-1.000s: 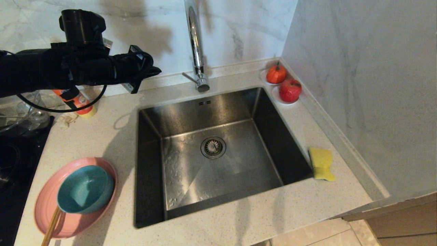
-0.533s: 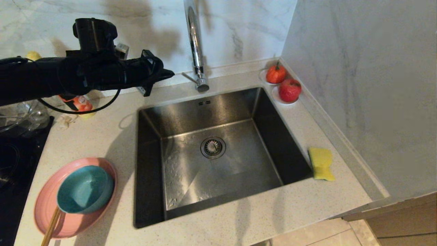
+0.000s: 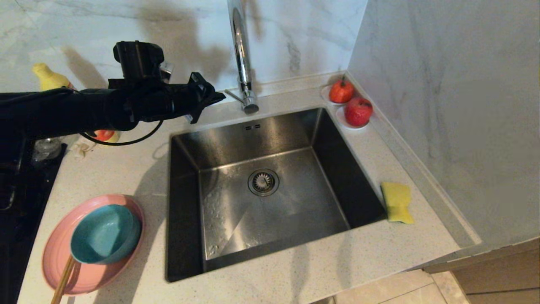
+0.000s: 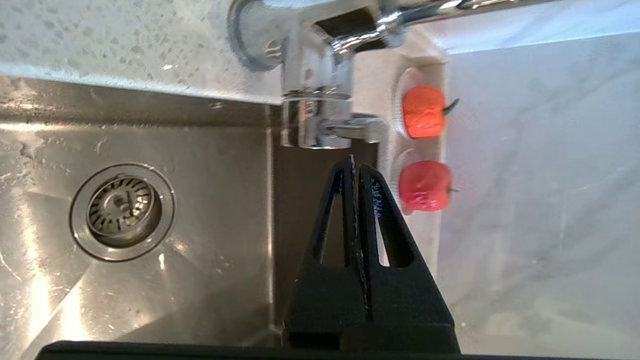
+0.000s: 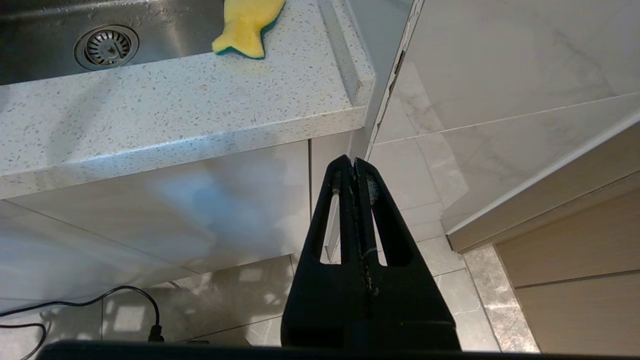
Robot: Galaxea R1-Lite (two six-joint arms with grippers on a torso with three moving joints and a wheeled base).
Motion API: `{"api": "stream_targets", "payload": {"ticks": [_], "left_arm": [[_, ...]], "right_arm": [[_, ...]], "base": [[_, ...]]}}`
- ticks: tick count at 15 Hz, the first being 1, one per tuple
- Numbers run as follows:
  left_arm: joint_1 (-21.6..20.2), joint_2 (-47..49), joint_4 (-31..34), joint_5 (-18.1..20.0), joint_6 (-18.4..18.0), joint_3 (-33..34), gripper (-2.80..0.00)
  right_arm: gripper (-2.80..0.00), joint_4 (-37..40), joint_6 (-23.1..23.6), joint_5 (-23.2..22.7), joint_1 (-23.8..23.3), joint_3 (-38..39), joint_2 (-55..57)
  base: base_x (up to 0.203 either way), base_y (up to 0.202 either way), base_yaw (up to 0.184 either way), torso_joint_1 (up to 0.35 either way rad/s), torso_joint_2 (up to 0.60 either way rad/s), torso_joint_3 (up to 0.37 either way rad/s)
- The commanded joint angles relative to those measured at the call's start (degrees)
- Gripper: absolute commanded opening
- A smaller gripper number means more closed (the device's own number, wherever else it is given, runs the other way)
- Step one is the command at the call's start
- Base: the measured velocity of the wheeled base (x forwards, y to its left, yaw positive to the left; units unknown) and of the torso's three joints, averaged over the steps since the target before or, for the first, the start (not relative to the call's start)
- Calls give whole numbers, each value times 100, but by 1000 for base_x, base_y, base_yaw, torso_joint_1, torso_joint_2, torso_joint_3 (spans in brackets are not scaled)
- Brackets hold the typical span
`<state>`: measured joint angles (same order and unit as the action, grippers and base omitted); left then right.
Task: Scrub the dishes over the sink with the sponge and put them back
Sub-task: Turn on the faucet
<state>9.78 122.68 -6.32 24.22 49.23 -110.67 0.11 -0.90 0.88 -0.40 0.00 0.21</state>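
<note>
A teal-blue bowl (image 3: 105,233) sits inside the pink plate (image 3: 57,253) on the counter left of the sink (image 3: 261,185). The yellow sponge (image 3: 397,201) (image 5: 247,22) lies flat on the counter right of the basin. My left gripper (image 3: 219,96) (image 4: 355,165) is shut and empty, held level above the sink's back-left corner, its tip just left of the chrome tap's (image 3: 241,55) side lever (image 3: 234,95) (image 4: 357,129). My right gripper (image 5: 354,165) is shut and empty, parked low beside the cabinet front below the counter, out of the head view.
Wooden chopsticks (image 3: 63,280) rest on the plate's front rim. An orange bottle (image 3: 103,135) with a yellow top stands behind my left arm. Two red-orange fruits (image 3: 357,110) on small dishes fill the back-right corner by the wall. A black hob (image 3: 17,198) lies far left.
My left arm has swung to the right and slightly down, carrying its shut gripper from above the back-left counter up close to the tap's lever. The bottle's yellow top is now uncovered.
</note>
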Motion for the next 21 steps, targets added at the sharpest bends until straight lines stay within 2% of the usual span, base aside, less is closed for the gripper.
{"api": "stream_targets", "payload": {"ticks": [1,11,14,21], "left_arm": [[0,176,-137,12,17,1,-280],[-11,372,-671,-17,-52,-16,-280],[-3,447,-926,-427,-45,-17,-280],[41,447,-1238,-428,37,-16,-280]], "right_arm": [[-280,-2,-6,0,5,0,-3],[-280,-2,2,0,-4,0,-3],[-280,-2,-4,0,3,9,-3],[-280,-2,2,0,-4,0,-3]], "base": [[0,0,0,0,0,0],[0,0,0,0,0,0],[0,0,0,0,0,0],[0,0,0,0,0,0]]}}
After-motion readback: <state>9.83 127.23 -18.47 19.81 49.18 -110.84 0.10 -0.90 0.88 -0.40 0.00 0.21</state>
